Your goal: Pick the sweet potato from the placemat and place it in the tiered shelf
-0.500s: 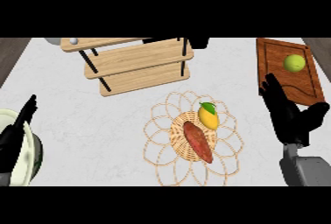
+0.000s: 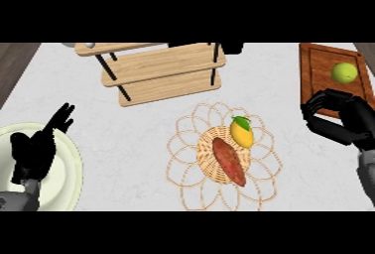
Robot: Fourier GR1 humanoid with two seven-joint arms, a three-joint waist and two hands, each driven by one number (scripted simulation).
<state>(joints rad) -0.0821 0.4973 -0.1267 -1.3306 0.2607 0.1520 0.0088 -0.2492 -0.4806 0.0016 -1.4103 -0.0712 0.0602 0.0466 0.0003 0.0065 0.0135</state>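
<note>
Tiered shelf (image 2: pixel 164 69) of pale wood boards on black rods, top tier cut off at upper edge. Pale green plate (image 2: pixel 70 168) partly hidden under left hand (image 2: pixel 35 149), fingers held straight. Right hand (image 2: pixel 341 119) seen at wooden cutting board (image 2: pixel 319 64) edge, fingers curled, nothing held. Sweet potato (image 2: pixel 228 161), reddish and tapered, laid on woven looped placemat (image 2: pixel 207 166), just beside yellow fruit (image 2: pixel 242 132). Round green fruit (image 2: pixel 345 72) set on board.

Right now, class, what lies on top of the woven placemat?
A sweet potato and a yellow fruit lie on the placemat near its centre. The weave beneath them is covered.
</note>
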